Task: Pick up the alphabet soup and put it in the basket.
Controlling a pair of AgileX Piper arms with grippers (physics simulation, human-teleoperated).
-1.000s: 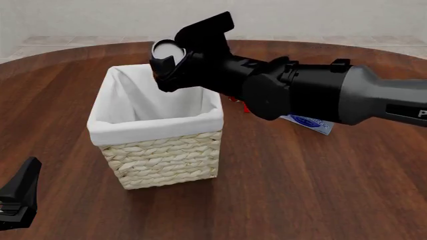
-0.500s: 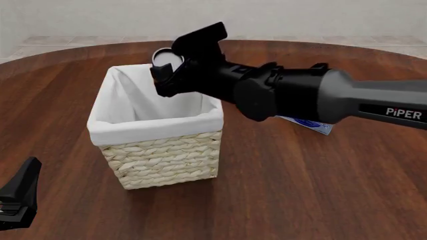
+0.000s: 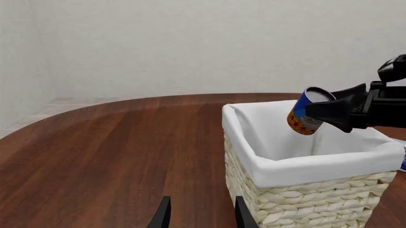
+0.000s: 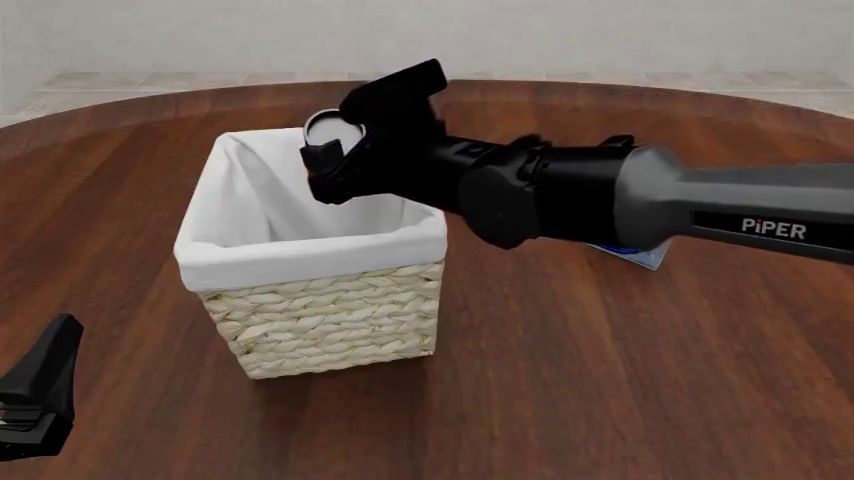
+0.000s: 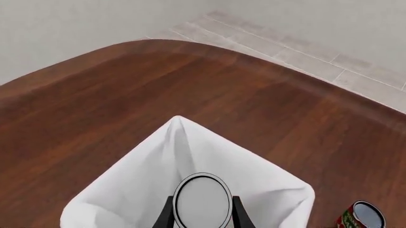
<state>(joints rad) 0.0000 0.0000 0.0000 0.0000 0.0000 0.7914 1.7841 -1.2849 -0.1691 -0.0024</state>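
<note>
Landmark: large square cream woven wicker basket (image 4: 324,322) with white cloth lining folded over its rim; it stands on the dark brown wooden table (image 4: 601,380).
Alphabet soup: small cylindrical can (image 3: 307,117) with a plain silver-grey top and a blue label with orange-yellow markings. It is held tilted in the air above the basket's far rim, over the opening and clear of the lining.
Right gripper: the black right gripper (image 4: 334,140) reaches across from the basket's right side. Its two fingers (image 3: 336,113) are closed against the can's sides; in the right wrist view the finger tips (image 5: 166,214) flank the can's grey top.
Right arm: the dark grey barrel marked PIPER (image 4: 747,215) passes well to the right of the basket and hides the table behind it.
Left gripper: the black left gripper (image 3: 198,213) sits well apart from the basket on its near-left side. Two finger tips show with an empty gap between them, so it is parted and holds nothing. In the front view only a cut-off corner of it appears.
Partly hidden: a blue-and-white flat item (image 4: 627,250) lies to the right of the basket, mostly covered by the right arm; what it is cannot be made out.
Cut off: a dark-topped red-and-green labelled can (image 5: 362,217) stands beside the basket, clipped at the right wrist view's edge.
Basket interior: the floor of the basket cannot be seen in any view.
</note>
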